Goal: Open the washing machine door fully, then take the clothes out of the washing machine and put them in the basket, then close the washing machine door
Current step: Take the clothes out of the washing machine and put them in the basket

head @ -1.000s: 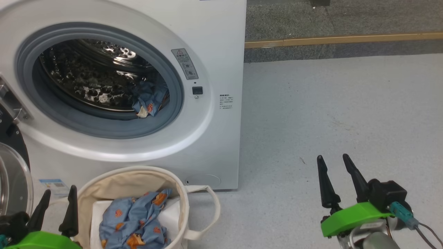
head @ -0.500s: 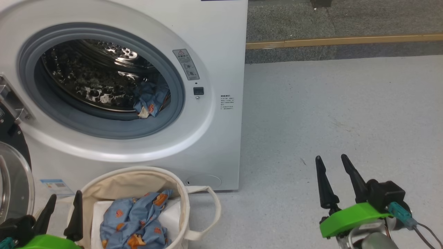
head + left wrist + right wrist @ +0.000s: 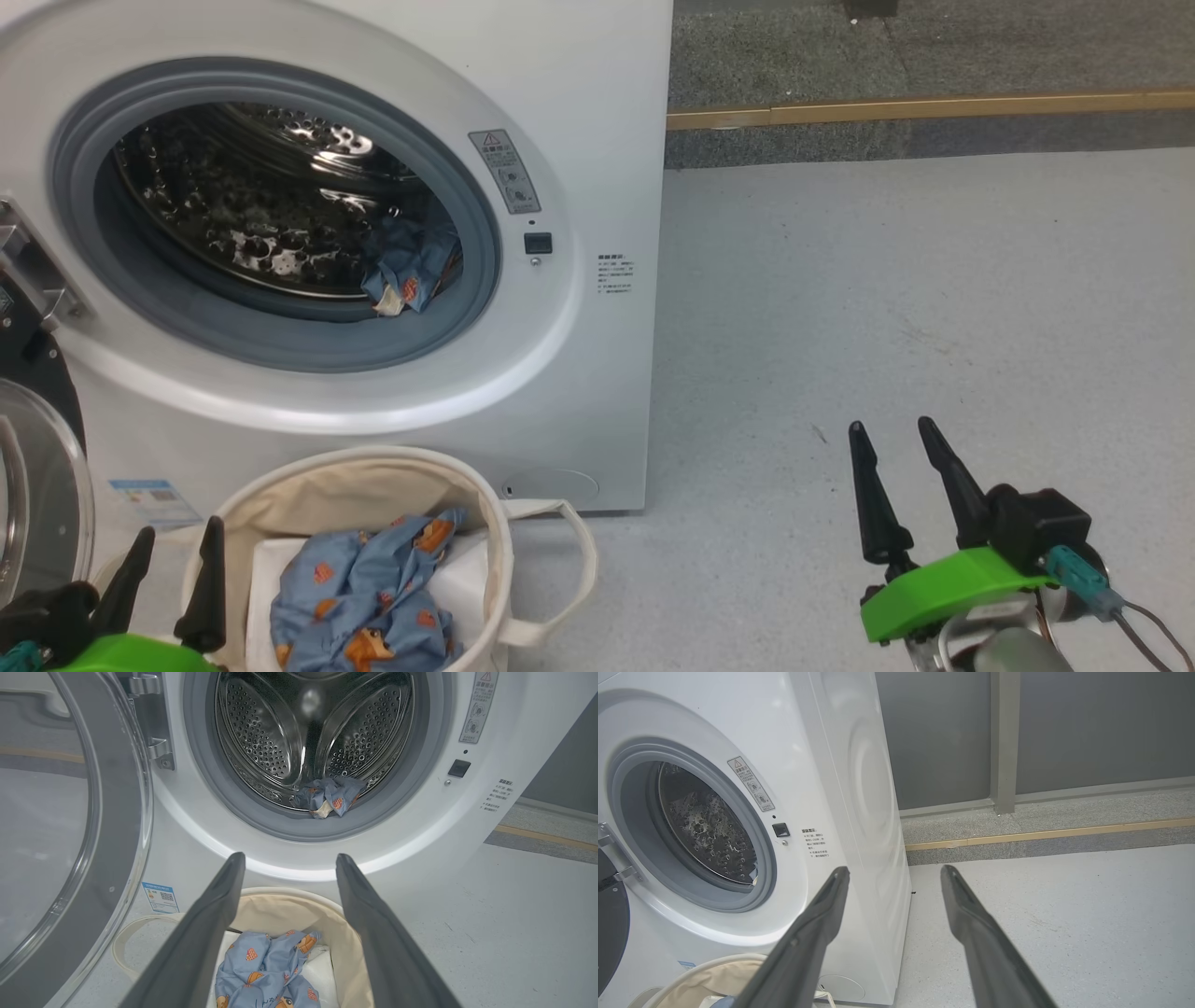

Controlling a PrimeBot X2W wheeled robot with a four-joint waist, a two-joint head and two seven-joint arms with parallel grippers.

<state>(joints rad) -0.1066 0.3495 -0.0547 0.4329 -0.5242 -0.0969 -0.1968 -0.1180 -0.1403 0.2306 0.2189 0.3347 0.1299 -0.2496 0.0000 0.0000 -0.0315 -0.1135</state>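
The white washing machine (image 3: 588, 112) stands with its round door (image 3: 70, 826) swung wide to the left. Blue bear-print clothes (image 3: 406, 266) lie at the drum's front lip, also seen as clothes (image 3: 329, 795) in the left wrist view. More of the same blue clothes (image 3: 369, 597) lie in the cream basket (image 3: 499, 551) on the floor below the opening. My left gripper (image 3: 177, 546) is open and empty just left of the basket. My right gripper (image 3: 887, 439) is open and empty over bare floor to the right of the machine.
Grey floor (image 3: 915, 308) stretches right of the machine. A wooden strip (image 3: 924, 105) runs along the floor at the back, below a grey wall (image 3: 1087, 728). The basket's loop handle (image 3: 574, 569) sticks out to the right.
The head camera has shifted slightly, so the whole picture slid a little to the right. My left gripper has edged toward the basket. The right gripper holds still.
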